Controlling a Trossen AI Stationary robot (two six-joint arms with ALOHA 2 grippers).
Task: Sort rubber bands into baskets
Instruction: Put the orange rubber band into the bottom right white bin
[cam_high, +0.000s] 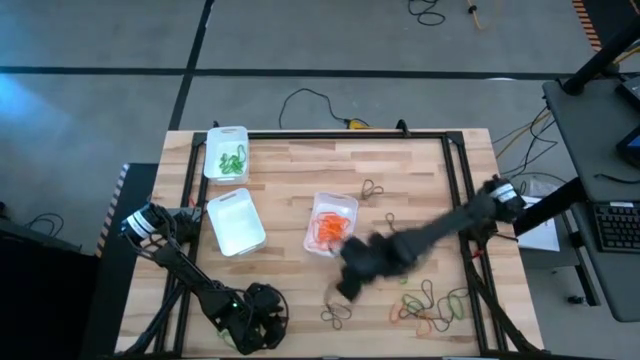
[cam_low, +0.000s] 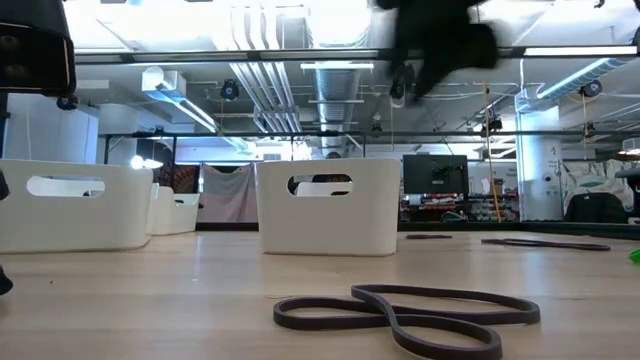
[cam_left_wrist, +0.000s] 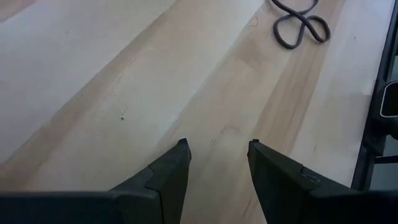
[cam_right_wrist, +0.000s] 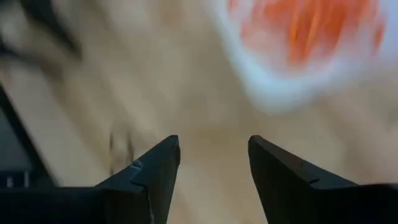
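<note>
My right gripper, fingers apart and empty, hangs beside the orange-band basket; next I must reach the loose rubber bands. My left gripper waits, fingers parted.

1. A light wooden table with a black frame along its edges.
2. A yellow plug and black cable lie on the grey floor beyond the far edge.
3. A keyboard sits on a desk at the right.

grey floor, ceiling pipes, monitor
</note>
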